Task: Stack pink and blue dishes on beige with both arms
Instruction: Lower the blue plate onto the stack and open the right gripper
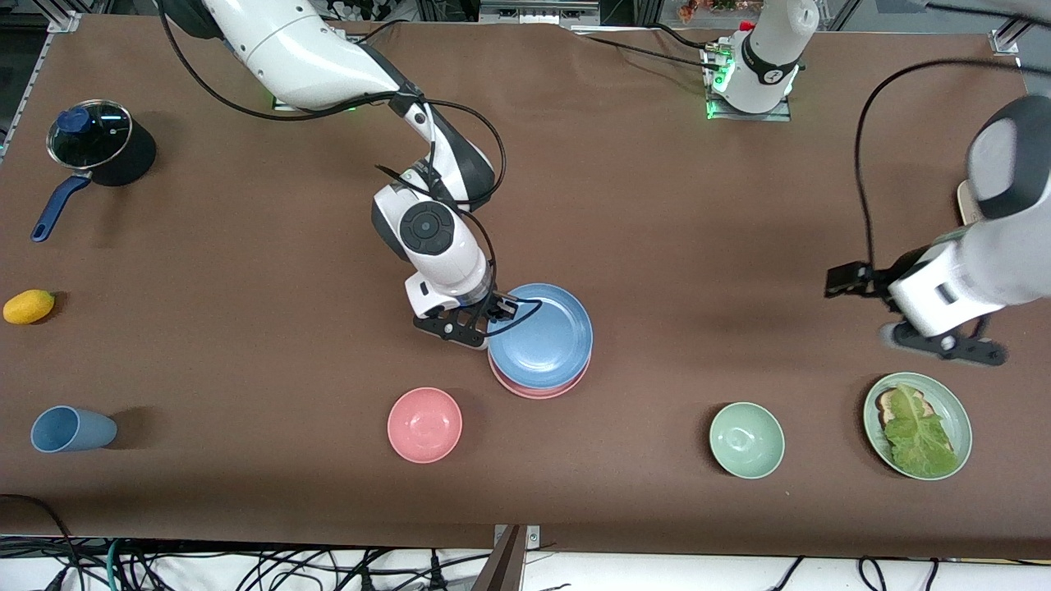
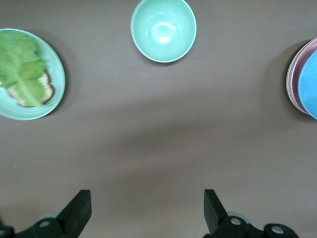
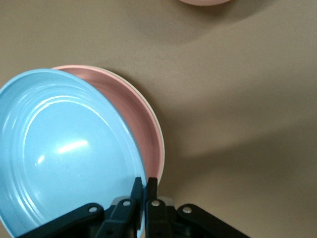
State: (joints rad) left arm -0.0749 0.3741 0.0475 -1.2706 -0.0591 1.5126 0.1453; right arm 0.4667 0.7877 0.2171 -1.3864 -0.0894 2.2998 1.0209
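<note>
My right gripper (image 1: 491,318) (image 3: 144,186) is shut on the rim of the light blue plate (image 1: 542,335) (image 3: 64,153). That plate is tilted and lies partly over the pink plate (image 1: 538,389) (image 3: 143,119). Under the pink plate only a thin cream rim of the beige plate (image 3: 158,130) shows. The stack sits at the middle of the table. Toward the left arm's end, my left gripper (image 1: 940,343) (image 2: 146,206) hangs open over bare cloth near the lettuce plate, holding nothing. The left wrist view catches the stack's edge, the blue plate (image 2: 309,84) on top.
A pink bowl (image 1: 424,424) stands close to the stack, nearer the front camera. A green bowl (image 1: 745,439) (image 2: 163,29) and a pale green plate with lettuce (image 1: 961,410) (image 2: 57,74) lie toward the left arm's end. Blue cup (image 1: 70,429), lemon (image 1: 29,306) and lidded pot (image 1: 98,144) are at the right arm's end.
</note>
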